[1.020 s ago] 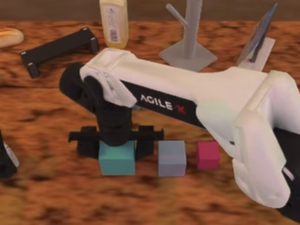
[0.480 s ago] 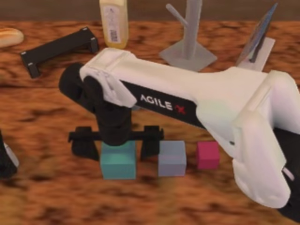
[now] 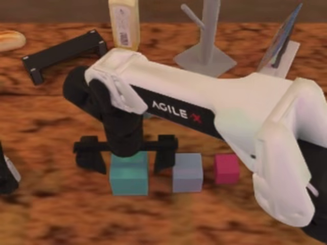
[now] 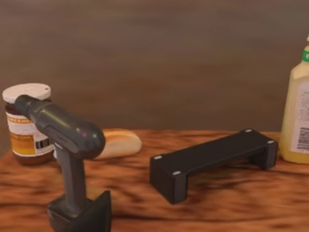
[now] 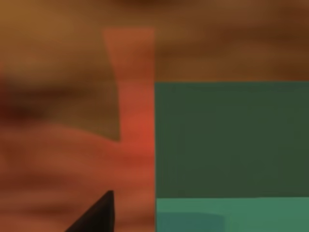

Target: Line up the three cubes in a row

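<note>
Three cubes sit in a row near the table's front in the top view: the teal-green cube (image 3: 129,176) on the left, the lavender-grey cube (image 3: 187,172) in the middle, the magenta cube (image 3: 226,169) on the right. My right gripper (image 3: 128,163) hangs open over the teal cube, one finger either side of it with a gap to each face; its right-hand finger (image 3: 165,153) stands close to the lavender cube. In the right wrist view the teal cube (image 5: 231,145) fills most of the frame's right half beside one dark fingertip (image 5: 99,215). My left arm (image 3: 6,176) is out of the top view.
At the back stand a yellow bottle (image 3: 124,23), a black bracket (image 3: 64,51), a grey rack (image 3: 207,46), a tablet on a stand (image 3: 283,43) and a bread roll (image 3: 10,40). The left wrist view also shows a drill (image 4: 72,145) and a jar (image 4: 26,123).
My right gripper's fingers have spread apart and let go of the teal cube, which stays on the table beside the lavender one. The left arm has not moved.
</note>
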Motion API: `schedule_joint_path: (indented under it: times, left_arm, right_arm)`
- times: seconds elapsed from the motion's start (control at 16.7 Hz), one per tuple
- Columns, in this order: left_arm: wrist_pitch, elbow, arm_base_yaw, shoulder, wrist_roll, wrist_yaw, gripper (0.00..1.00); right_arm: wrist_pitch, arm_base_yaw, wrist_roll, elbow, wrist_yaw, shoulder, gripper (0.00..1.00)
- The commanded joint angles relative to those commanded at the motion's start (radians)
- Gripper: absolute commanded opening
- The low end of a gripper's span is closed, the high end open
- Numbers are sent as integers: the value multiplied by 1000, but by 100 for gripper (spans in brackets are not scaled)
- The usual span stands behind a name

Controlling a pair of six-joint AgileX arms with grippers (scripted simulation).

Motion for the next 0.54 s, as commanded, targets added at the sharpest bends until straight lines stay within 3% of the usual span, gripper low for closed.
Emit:
schedule_joint_path:
  times: [0.54]
  left_arm:
    - [0,0,0,0,0,0,100]
  right_arm:
    - [-272,6,0,309,2,29,100]
